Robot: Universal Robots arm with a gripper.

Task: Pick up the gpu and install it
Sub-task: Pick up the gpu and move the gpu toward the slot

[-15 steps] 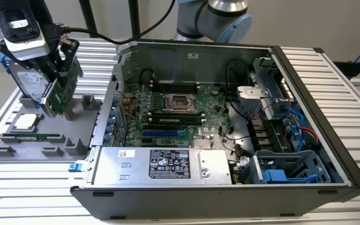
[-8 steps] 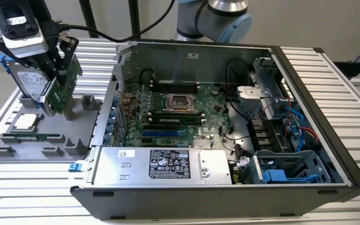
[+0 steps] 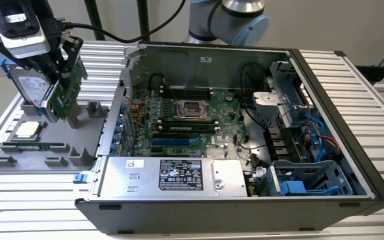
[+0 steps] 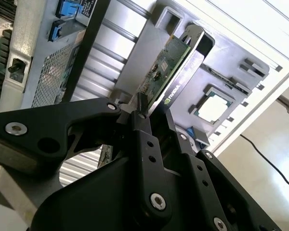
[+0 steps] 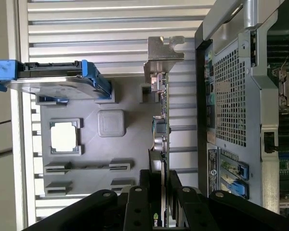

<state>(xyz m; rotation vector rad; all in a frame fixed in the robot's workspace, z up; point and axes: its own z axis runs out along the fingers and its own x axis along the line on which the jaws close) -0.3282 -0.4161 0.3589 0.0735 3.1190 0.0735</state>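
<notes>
The black gripper point(image 5: 159, 179) is clamped on the green flat gpu card point(image 5: 162, 120), upright at the grey parts tray's point(image 5: 125, 144) edge nearest the open computer case point(image 3: 212, 215), so it is grasped but not yet installed.

I note white lettering on the green circuit card with black cooler point(image 4: 171, 72). The black-and-white label point(image 3: 182, 175) on the near silver metal box point(image 3: 128, 181) is illegible.
</notes>
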